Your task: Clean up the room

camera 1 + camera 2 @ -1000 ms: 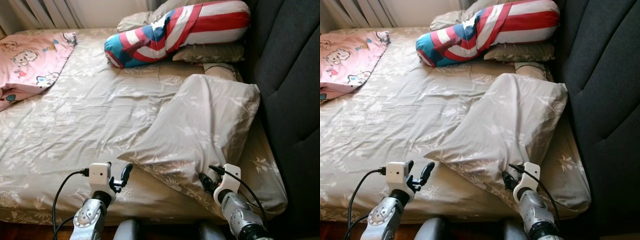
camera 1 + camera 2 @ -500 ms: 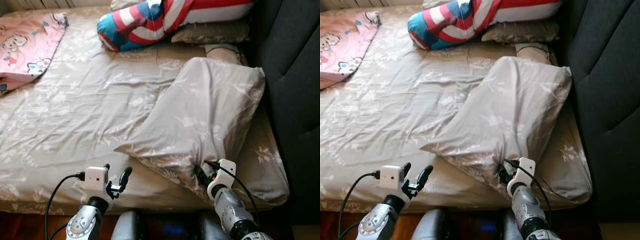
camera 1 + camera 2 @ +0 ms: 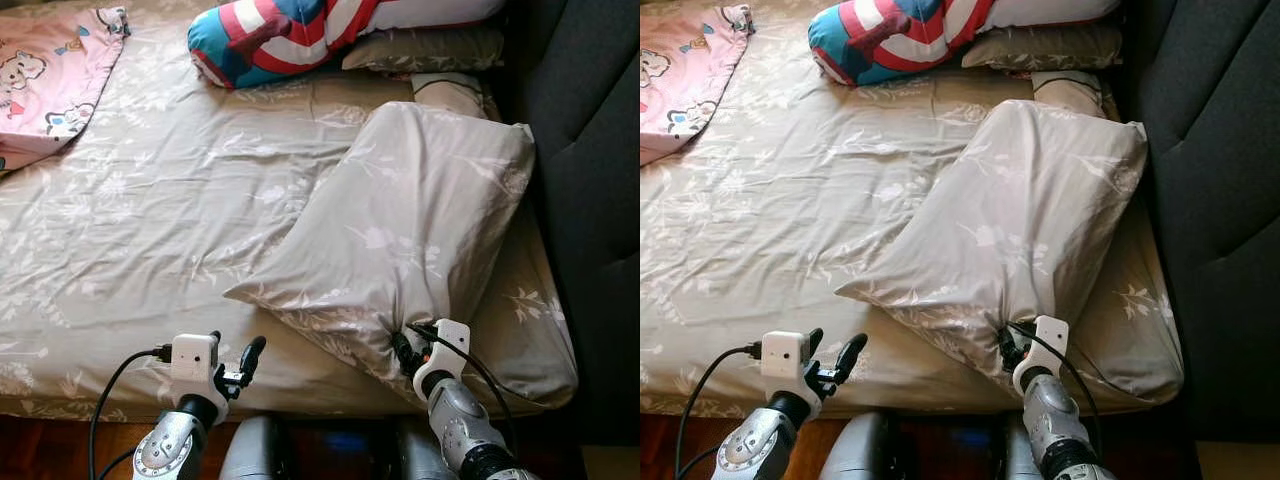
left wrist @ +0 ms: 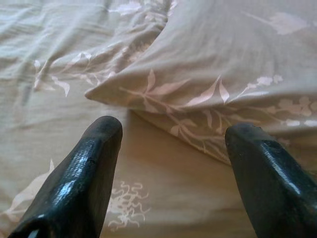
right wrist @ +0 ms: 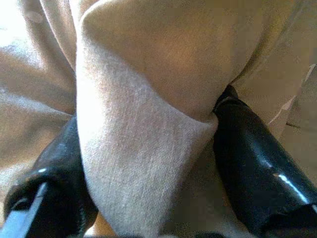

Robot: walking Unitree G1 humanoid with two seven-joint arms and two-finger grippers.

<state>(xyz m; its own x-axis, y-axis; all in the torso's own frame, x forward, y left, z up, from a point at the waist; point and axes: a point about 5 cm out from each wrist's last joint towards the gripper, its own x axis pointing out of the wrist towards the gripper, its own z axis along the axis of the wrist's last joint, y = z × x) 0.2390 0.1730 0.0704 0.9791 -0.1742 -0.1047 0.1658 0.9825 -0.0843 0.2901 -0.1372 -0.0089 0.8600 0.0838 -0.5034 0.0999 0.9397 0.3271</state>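
A large beige pillow (image 3: 420,210) with a pale leaf print lies slantwise on the bed's right side, next to the dark headboard. My right gripper (image 3: 403,352) is shut on a fold of the pillow's near edge; in the right wrist view the cloth (image 5: 143,148) is pinched between both black fingers (image 5: 257,168). My left gripper (image 3: 236,356) hovers open over the sheet near the bed's front edge, to the left of the pillow's near corner (image 4: 91,92), holding nothing.
The bed sheet (image 3: 150,210) has the same beige print. A red, white and blue striped pillow (image 3: 300,30) lies on a beige pillow (image 3: 430,50) at the far end. A pink cartoon blanket (image 3: 45,75) lies far left. The dark upholstered headboard (image 3: 590,150) bounds the right side.
The camera has tilted down and closer, so the whole scene sits higher in frame. The pillow has stayed in the same place on the bed. The left gripper stays open.
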